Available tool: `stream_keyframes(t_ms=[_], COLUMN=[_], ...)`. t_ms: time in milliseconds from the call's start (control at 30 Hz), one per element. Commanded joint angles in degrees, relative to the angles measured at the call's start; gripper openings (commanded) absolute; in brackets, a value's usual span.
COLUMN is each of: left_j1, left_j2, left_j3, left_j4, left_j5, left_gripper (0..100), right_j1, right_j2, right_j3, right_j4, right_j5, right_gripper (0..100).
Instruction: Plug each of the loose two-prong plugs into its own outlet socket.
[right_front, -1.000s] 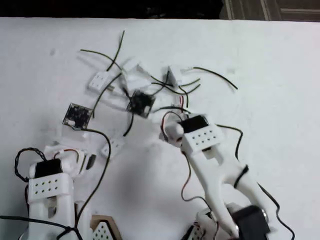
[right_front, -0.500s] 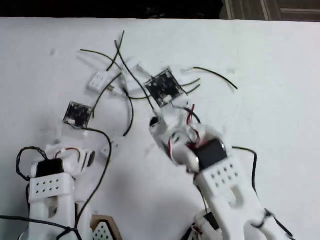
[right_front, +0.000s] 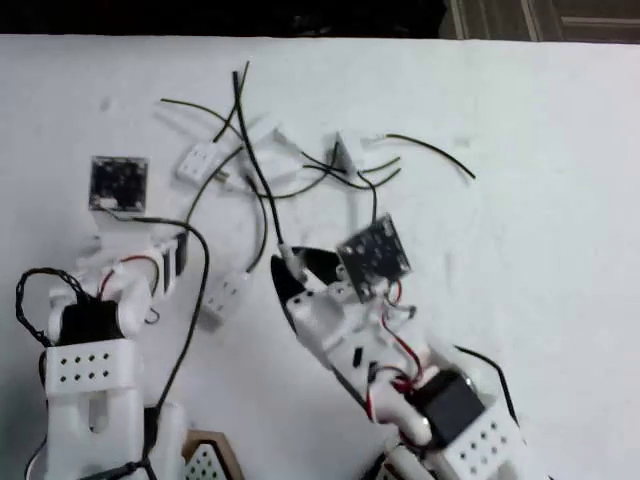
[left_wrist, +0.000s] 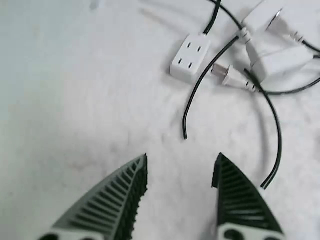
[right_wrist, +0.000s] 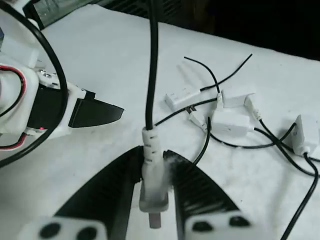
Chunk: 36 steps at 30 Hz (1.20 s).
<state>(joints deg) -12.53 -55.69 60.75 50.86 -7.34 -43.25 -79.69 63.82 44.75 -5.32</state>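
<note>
1. Jaws of the left gripper (left_wrist: 181, 160) stand wide with nothing between them, over bare table (left_wrist: 75, 90).
2. Print: a dotted black left board (right_front: 119, 182) sits on the left wrist and a right board (right_front: 374, 254) on the right wrist. Both are too blurred to read.
3. Socket (left_wrist: 190, 55) lies flat ahead of the left gripper, slots up. A loose plug (left_wrist: 226, 75) is just beside it, prongs toward it, not inserted.
4. Second socket (right_front: 224, 294) lies between the two arms, near the left gripper.
5. Tangle of black cords and white blocks (right_front: 340, 155) sits farther back, mid-table.
6. Right gripper (right_wrist: 152, 152) is clamped on the held plug (right_wrist: 152, 175), which sits lengthwise between the jaws. Its cord (right_wrist: 151, 65) runs off toward the tangle.
7. Change: over the last second the right arm has drawn back toward the near edge, taking the held plug along. The left arm has swung outward, and the left board is now farther back and left.
</note>
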Motion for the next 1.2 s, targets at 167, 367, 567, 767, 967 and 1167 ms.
stream_keyframes(t_ms=[167, 367, 567, 767, 967, 1167], left_j1=[11.12, 18.77, 27.03, 33.01, 36.26, 31.52], left_j2=[-5.67, -22.73, -32.48, -38.11, -48.57, -48.84], left_j3=[-6.15, -2.46, 2.64, 1.05, 0.97, 0.26], left_j4=[-0.18, 1.93, 2.29, 10.99, 18.9, 20.66], left_j5=[10.46, 10.81, 10.46, 4.4, -2.2, -3.25], left_gripper=[22, 22, 22, 22, 22, 22], right_j1=[-6.29, -6.9, -13.05, -14.29, -14.29, -14.2], right_j2=[-14.11, -14.99, -14.99, -14.99, -14.99, -14.9], right_j3=[6.24, 8.35, 8.53, 11.16, 11.34, 11.43], right_j4=[-1.63, -1.71, -1.63, -1.63, -1.63, -1.63], right_j5=[0.0, -0.35, -0.53, -0.53, -0.53, -0.53], right_gripper=[1.9, 1.9, 1.9, 1.9, 1.7, 1.7])
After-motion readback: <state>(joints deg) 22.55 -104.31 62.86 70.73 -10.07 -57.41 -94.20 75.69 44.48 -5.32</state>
